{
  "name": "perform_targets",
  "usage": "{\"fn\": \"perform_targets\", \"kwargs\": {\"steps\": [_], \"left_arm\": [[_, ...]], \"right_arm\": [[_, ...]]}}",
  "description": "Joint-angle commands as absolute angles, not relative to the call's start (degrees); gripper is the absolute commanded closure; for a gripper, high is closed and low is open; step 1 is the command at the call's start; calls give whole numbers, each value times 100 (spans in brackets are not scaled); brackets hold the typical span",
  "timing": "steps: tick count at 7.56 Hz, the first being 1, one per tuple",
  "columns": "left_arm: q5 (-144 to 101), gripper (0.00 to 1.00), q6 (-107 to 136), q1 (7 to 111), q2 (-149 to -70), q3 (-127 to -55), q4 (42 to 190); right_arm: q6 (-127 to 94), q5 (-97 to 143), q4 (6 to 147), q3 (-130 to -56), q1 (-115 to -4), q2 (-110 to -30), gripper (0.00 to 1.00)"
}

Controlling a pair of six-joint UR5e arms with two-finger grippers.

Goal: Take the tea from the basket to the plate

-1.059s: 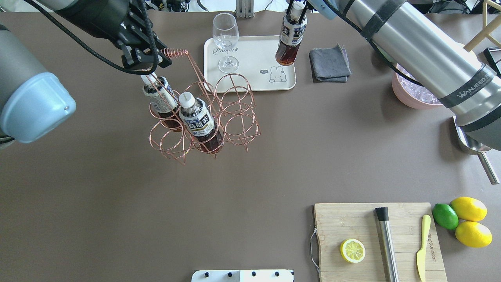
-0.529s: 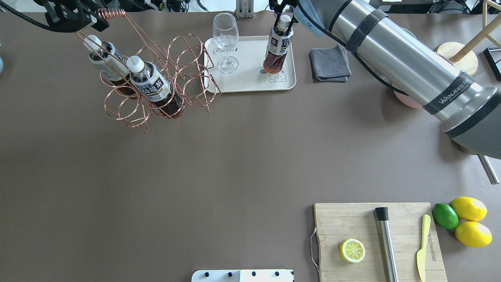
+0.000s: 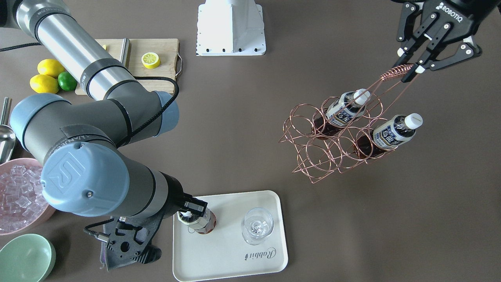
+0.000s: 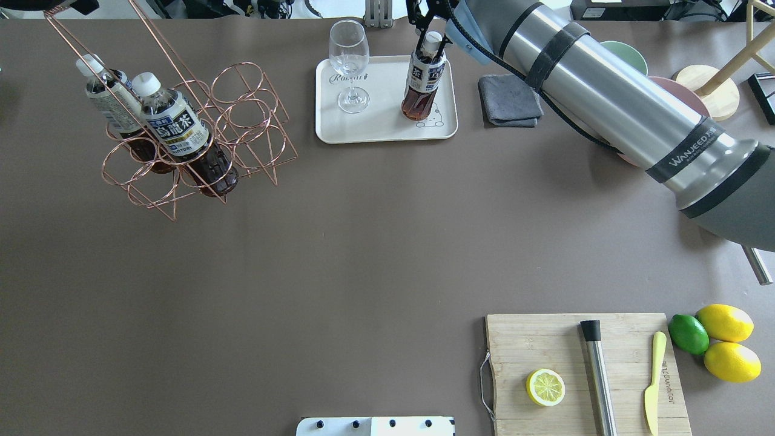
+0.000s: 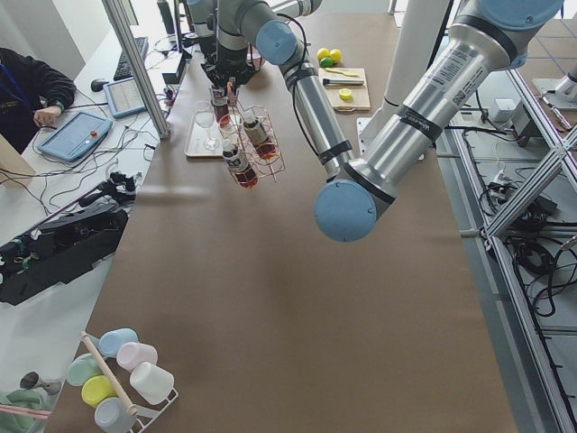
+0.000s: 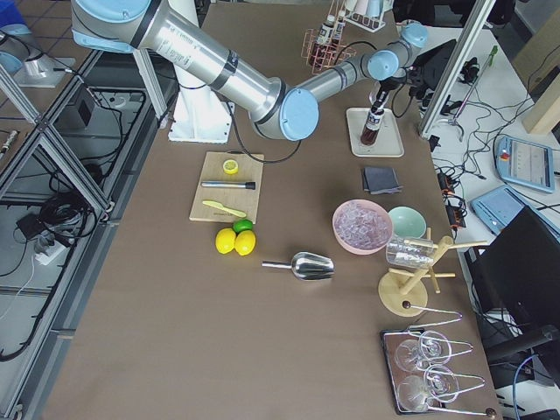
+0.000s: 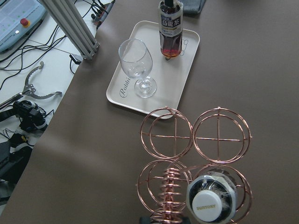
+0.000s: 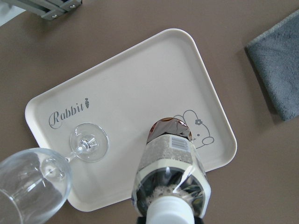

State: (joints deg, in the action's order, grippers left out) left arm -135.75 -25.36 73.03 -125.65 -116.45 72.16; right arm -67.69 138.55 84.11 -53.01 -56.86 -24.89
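Note:
My right gripper [image 4: 431, 35] is shut on the white cap of a tea bottle [image 4: 422, 82] and holds it upright on the cream plate [image 4: 381, 124], its base by the bear drawing [image 8: 194, 128]. I cannot tell whether the base touches. My left gripper [image 3: 409, 70] is shut on the coiled handle of the copper wire basket [image 3: 332, 149] and holds it tilted above the table, left of the plate. Two more tea bottles [image 4: 172, 130] [image 4: 109, 100] stand in the basket's rings. In the overhead view the left gripper is cut off at the top left.
A stemmed glass [image 4: 349, 60] stands on the plate's left half. A grey cloth [image 4: 510, 100] lies right of the plate. A pink ice bowl [image 3: 15, 192] and a mint bowl [image 3: 25, 258] are beyond it. The cutting board [image 4: 581, 363], lemons and a lime sit at the near right.
My left gripper has carried the basket with its two bottles left and away from the plate. My right gripper has lowered its bottle down to the plate and slightly left.

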Motion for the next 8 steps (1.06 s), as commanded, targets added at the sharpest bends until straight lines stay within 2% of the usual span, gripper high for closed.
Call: {"fn": "perform_targets", "kwargs": {"steps": [1, 3, 4, 5, 7, 8], "left_arm": [[-13544, 100, -3722, 7759, -12420, -11234, 7181], [-13483, 100, -4321, 7945, -12296, -10936, 7207], [-13213, 100, -4698, 7989, -12322, -10638, 7268], [-13201, 100, -5102, 8050, -12383, -10348, 7303], [-13192, 100, -5386, 8095, -12410, -9899, 7714], [-12992, 100, -5501, 8103, -12410, -9601, 8152]], "right_arm": [[-6733, 13694, 8446, -5300, -5608, -2487, 100], [-6732, 13606, 8446, -5300, -5581, -2487, 100], [-6732, 13588, 8446, -5300, -5564, -2487, 32], [-6724, 13579, 8455, -5300, -5572, -2470, 0], [-6732, 13597, 8472, -5404, -5590, -2408, 0], [-6785, 13640, 8716, -5753, -5633, -2408, 0]]}}
